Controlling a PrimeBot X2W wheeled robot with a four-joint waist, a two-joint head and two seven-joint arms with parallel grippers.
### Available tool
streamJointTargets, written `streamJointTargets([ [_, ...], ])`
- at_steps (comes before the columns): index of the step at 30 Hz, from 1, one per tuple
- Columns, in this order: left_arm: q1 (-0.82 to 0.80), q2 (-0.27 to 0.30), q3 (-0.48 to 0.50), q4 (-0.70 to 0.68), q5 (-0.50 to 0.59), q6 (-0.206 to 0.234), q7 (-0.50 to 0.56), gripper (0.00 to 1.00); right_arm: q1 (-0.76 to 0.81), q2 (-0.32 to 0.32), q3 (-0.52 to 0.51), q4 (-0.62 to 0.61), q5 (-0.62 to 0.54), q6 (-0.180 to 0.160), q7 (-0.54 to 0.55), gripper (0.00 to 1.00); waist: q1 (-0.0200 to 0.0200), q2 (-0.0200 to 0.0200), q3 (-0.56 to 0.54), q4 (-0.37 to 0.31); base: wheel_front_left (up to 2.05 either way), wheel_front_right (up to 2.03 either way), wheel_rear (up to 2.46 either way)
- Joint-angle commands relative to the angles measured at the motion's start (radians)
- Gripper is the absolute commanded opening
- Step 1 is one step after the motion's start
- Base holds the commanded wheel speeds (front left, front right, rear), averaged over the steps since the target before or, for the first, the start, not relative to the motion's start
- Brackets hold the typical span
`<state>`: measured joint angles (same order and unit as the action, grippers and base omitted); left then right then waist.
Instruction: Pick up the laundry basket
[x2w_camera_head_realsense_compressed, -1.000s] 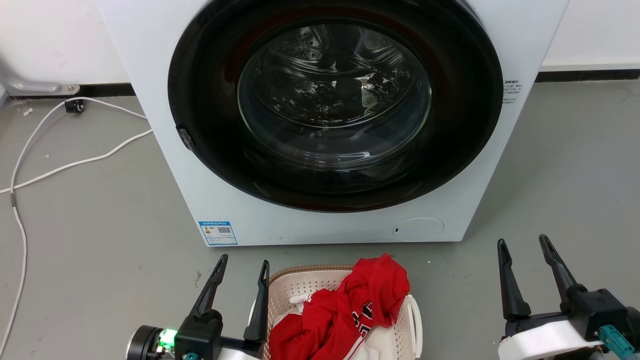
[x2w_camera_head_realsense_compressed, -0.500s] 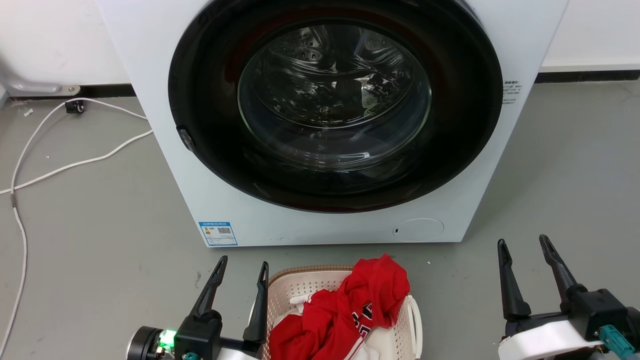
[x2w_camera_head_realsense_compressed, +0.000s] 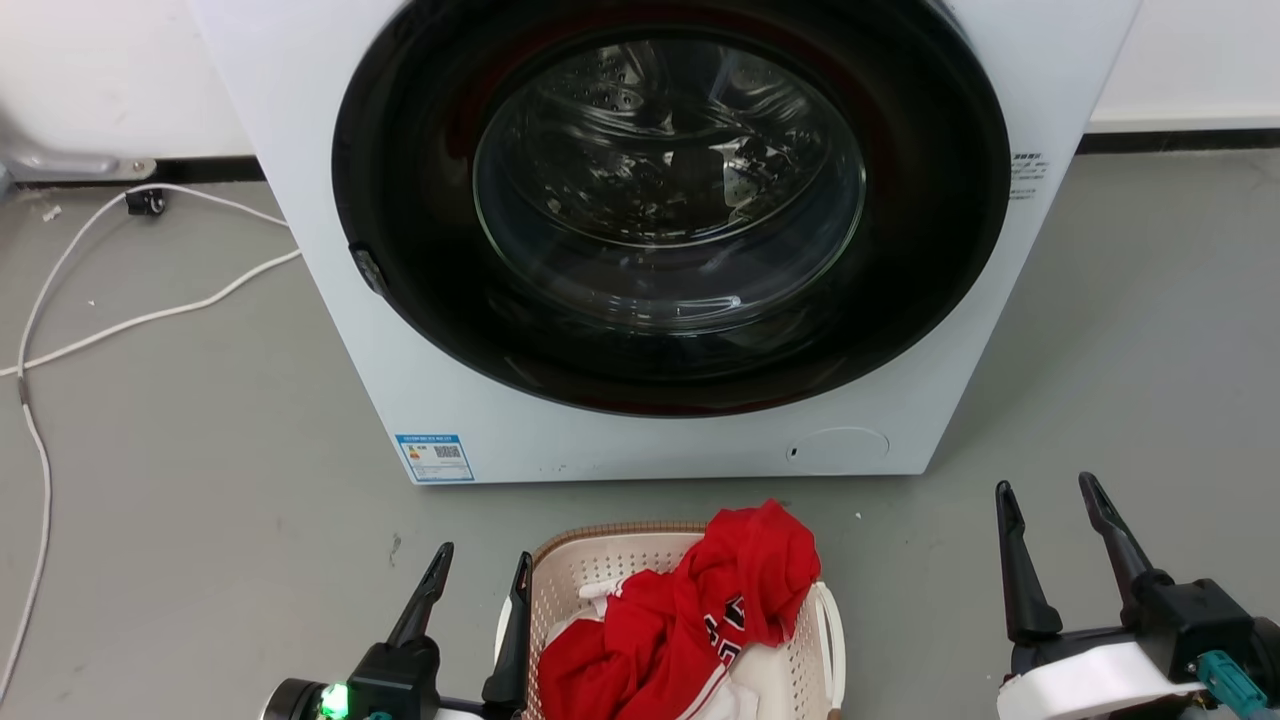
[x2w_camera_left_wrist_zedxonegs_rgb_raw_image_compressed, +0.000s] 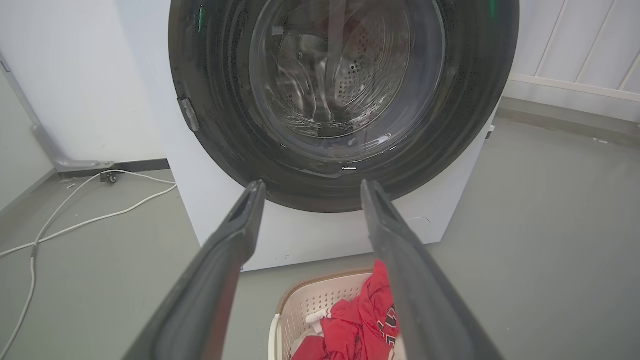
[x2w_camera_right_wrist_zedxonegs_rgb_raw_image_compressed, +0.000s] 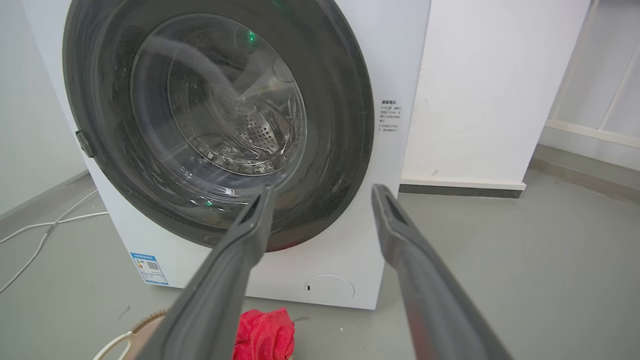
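Against the head view of 1 second ago, the whole scene has slid a little up the picture. The washing machine (x2w_camera_head_realsense_compressed: 600, 450), its blue label (x2w_camera_head_realsense_compressed: 433, 457) and the white cable (x2w_camera_head_realsense_compressed: 150, 320) on the grey floor all sit slightly higher, so the camera has tipped, not the things. The right gripper (x2w_camera_head_realsense_compressed: 1045, 483) keeps its spot at the near right, its 2 fingers spread with nothing between them, well apart from the laundry basket (x2w_camera_head_realsense_compressed: 600, 530). The left gripper (x2w_camera_head_realsense_compressed: 484, 552) has drawn back toward the near edge. Its fingertips reached past the basket's far rim earlier and now stop short of it. Its 2 fingers are parted and hold nothing. The right-hand one lies just beside the basket's left wall; whether it touches cannot be told.

The laundry basket stands on the floor at the near middle, near the washing machine with a strip of floor between, and closer to the left gripper than to the right. It is cream-beige plastic pierced with rows of small holes, rounded at the corners. A brown ribbed rim runs along its far edge and a white loop handle (x2w_camera_head_realsense_compressed: 832, 625) sits on its right side. A crumpled red garment (x2w_camera_head_realsense_compressed: 700, 610) with dark and white lettering fills most of it and heaps over the far right rim. White cloth (x2w_camera_head_realsense_compressed: 765, 675) shows beneath it at the near right. The basket's near edge is cut off by the frame.
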<state>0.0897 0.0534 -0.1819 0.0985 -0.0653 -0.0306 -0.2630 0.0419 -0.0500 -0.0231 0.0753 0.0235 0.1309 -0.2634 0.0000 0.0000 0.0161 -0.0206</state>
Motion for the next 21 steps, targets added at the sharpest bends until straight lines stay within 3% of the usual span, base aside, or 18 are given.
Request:
streamJointTargets([
  [1, -0.009, -0.001, 0.004, 0.010, -0.003, -0.002, -0.003, 1.00, 0.003, 0.000, -0.003, 0.014, -0.001, 0.000, -0.002, 1.00, 0.0000, 0.0000, 0.014, -0.001, 0.00, 0.00, 0.00],
  [10, -0.090, -0.003, 0.026, 0.096, -0.006, -0.008, -0.003, 1.00, -0.073, 0.000, -0.011, 0.059, -0.016, 0.000, -0.002, 1.00, 0.0000, 0.0000, 0.155, -0.010, 0.00, 0.00, 0.00],
  [21, -0.302, 0.030, 0.058, 0.323, -0.002, -0.039, -0.003, 1.00, -0.236, 0.000, 0.000, 0.222, -0.011, 0.000, 0.073, 1.00, 0.0000, 0.0000, 0.361, -0.013, 0.00, 0.00, 0.00],
])
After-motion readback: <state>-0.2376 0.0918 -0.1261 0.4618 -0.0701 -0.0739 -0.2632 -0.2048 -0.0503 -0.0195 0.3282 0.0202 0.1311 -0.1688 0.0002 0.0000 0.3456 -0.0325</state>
